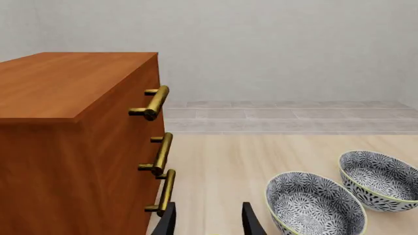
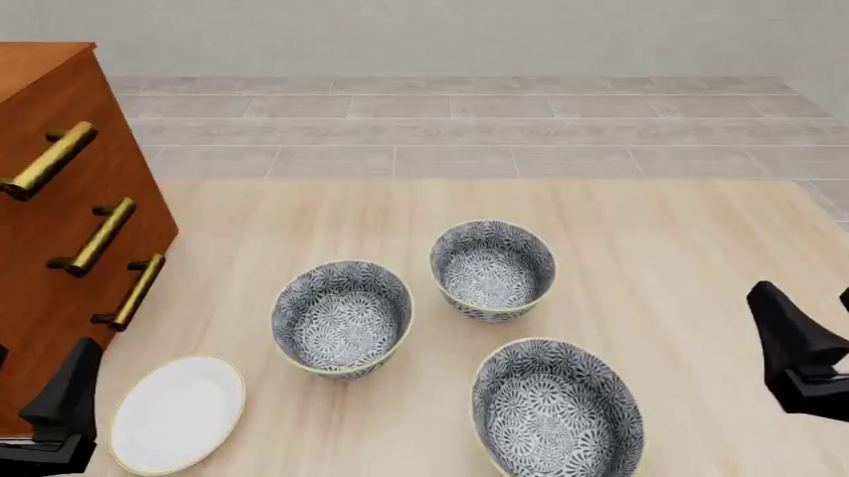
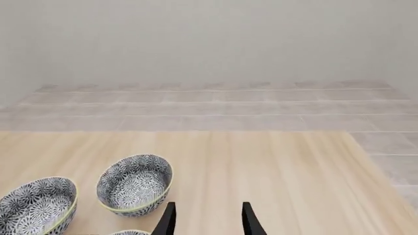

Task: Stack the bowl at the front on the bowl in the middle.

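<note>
My left claw [image 1: 207, 220] is spread, its two dark fingers apart with bare worktop [image 2: 637, 238] between them, pinching and touching nothing. My right claw [image 3: 207, 219] is likewise spread and empty, its fingers over plain wood.

In the front view, three patterned bowls sit on the worktop. I take the bowl at the front [image 2: 342, 318] to be the small deep one just right of centre, and the bowl in the middle [image 2: 492, 269] to be its twin just nearer me and to the left; their rims are close but apart. The wider bowl [image 2: 558, 410] lies nearest me, right of centre, close to both. A white plate [image 2: 177, 413] rests at the front left, just beside my left claw and near the middle bowl.

A wooden drawer cabinet [image 2: 54, 248] with brass handles [image 2: 93, 237] walls off the left side, close to the left claw. The right half of the worktop is bare around the right claw, with open wood beyond the bowls out to the far edge, where tiled floor [image 2: 464, 129] begins.
</note>
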You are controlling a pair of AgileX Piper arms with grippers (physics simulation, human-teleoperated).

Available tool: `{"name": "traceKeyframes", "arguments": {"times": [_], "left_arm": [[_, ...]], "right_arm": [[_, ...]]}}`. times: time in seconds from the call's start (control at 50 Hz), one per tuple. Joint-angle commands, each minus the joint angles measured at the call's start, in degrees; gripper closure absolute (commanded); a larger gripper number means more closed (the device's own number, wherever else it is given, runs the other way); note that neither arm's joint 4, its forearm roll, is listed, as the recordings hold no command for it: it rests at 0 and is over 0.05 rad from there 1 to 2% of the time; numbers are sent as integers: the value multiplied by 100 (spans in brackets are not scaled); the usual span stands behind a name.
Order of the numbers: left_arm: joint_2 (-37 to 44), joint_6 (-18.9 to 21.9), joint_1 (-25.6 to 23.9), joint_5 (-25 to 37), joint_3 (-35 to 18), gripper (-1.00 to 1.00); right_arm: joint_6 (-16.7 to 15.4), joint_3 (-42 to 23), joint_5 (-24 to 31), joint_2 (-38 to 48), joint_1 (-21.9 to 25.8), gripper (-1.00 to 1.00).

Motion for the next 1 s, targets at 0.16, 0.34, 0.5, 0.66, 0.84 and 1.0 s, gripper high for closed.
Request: {"name": "traceKeyframes", "arguments": {"times": [0.16, 0.34, 0.5, 0.66, 0.84, 1.0], "left_arm": [[0, 0, 0, 0, 0, -100], [0, 0, 0, 0, 0, -100], [0, 0, 0, 0, 0, -100], [0, 0, 0, 0, 0, -100], [0, 0, 0, 0, 0, -100], [0, 0, 0, 0, 0, -100]], "right_arm": [[96, -1410, 694, 1617, 471, -100], [98, -1875, 966, 2300, 656, -100], [40, -2201, 1113, 2794, 728, -100], [-63, -2684, 1319, 3369, 806, -100], [-48, -3195, 1653, 3893, 970, -100], [-21, -3523, 1909, 4299, 1110, -100]]}}
